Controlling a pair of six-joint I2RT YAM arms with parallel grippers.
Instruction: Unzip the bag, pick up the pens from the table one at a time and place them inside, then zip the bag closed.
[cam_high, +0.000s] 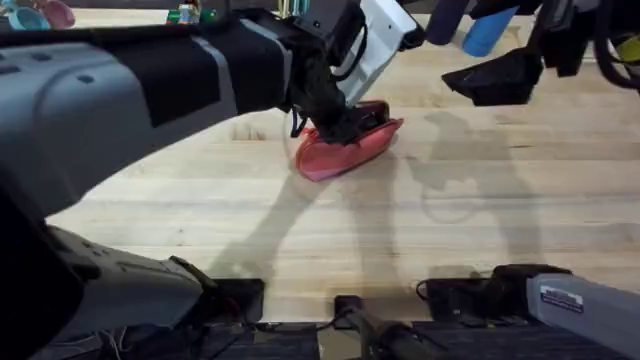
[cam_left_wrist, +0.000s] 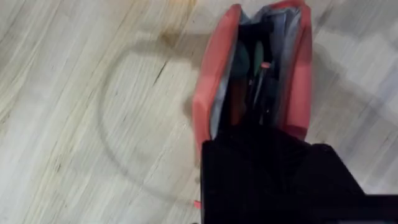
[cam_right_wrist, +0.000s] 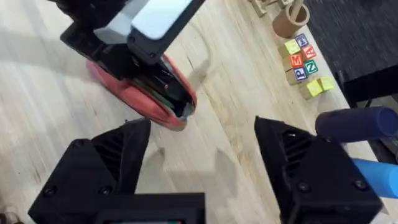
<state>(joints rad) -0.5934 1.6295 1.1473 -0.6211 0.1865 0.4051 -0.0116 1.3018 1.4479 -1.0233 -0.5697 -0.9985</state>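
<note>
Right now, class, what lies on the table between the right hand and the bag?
Nothing: bare table separates the open right hand from the bag, seen from the right wrist.

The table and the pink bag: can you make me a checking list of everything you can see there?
Surface: the table, pale wooden planks, with arm shadows on it.
Job's things: the bag lies on the table, unzipped and open; the pens are inside it.
Clutter: lettered toy blocks and a small wooden cup near the far edge.
Grippers: the left gripper is down at the bag's open top; it is shut. The right gripper is open and holds nothing, off to one side of the bag.
Cables: dark cables by the arm bases.
Surroundings: a blue cylinder near the right arm; its purpose is unclear.
</note>
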